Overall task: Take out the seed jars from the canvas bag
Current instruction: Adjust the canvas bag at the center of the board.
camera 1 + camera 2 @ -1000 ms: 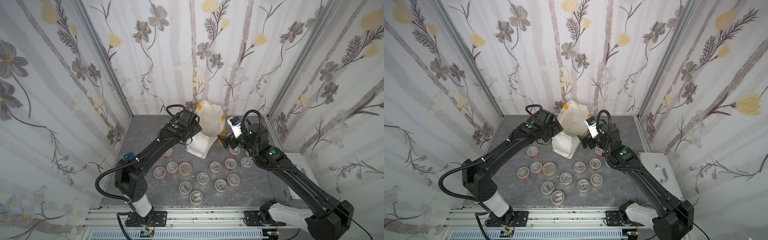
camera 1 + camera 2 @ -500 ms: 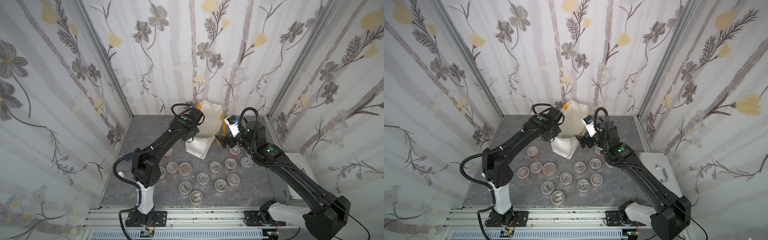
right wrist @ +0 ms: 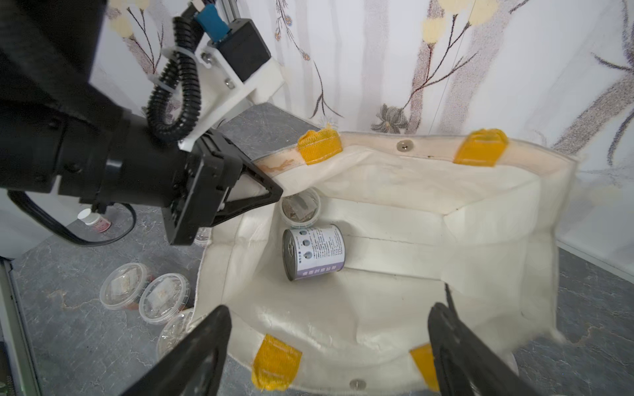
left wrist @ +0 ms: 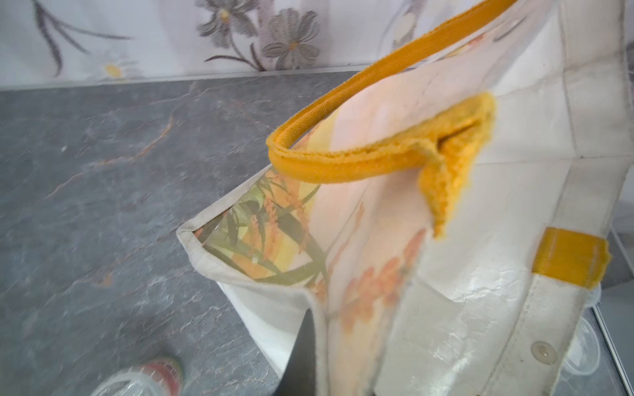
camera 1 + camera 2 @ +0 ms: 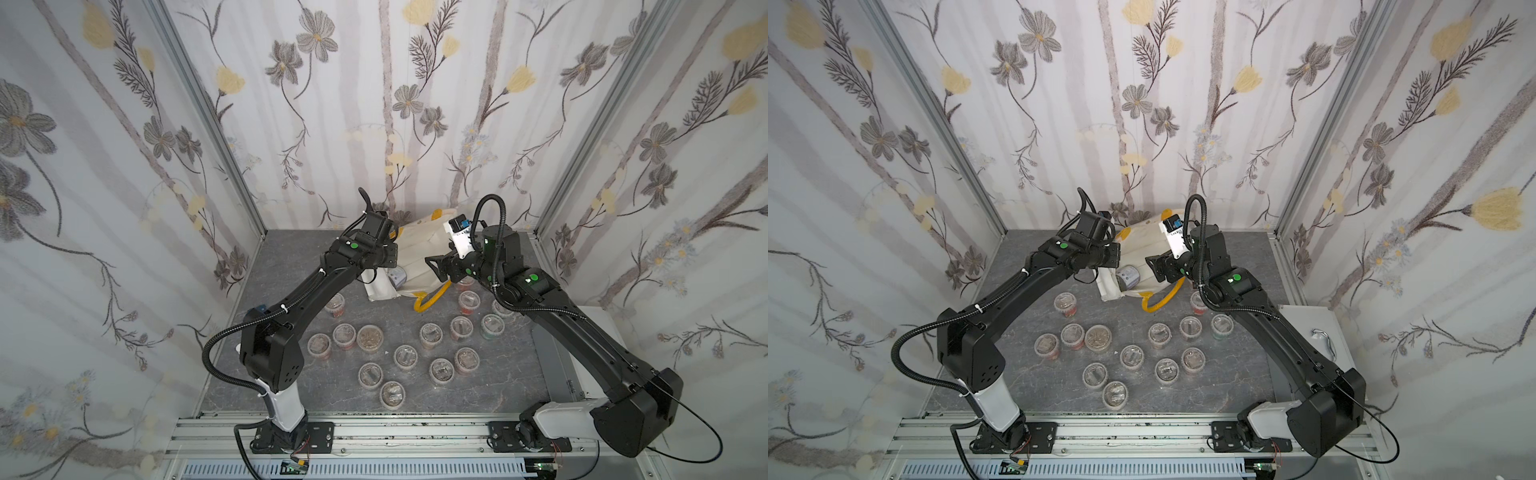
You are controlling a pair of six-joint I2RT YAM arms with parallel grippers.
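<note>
The canvas bag [image 5: 415,253] [image 5: 1142,247] stands at the back of the table, its mouth tipped towards my right arm. My left gripper [image 5: 395,257] [image 5: 1115,255] [image 3: 271,192] is shut on the canvas bag's rim; in the left wrist view one dark finger [image 4: 303,356] lies against the cloth [image 4: 480,274]. My right gripper [image 5: 432,266] [image 5: 1152,266] [image 3: 329,308] hangs open at the bag's mouth, holding nothing. Inside the bag [image 3: 411,301] lie one seed jar [image 3: 300,209] and a metal can [image 3: 314,252] [image 5: 1128,277]. Several seed jars [image 5: 370,338] [image 5: 1098,336] stand on the table in front.
A yellow handle [image 5: 432,297] [image 5: 1163,297] droops from the bag onto the table. A silver case [image 5: 1320,332] lies at the right edge. A small white bottle [image 3: 94,219] stands behind my left arm. Flowered walls close three sides; a rail runs along the front.
My left gripper has shut on the bag's rim. The bag's mouth now gapes and a handle hangs down. My right gripper has moved to the mouth.
</note>
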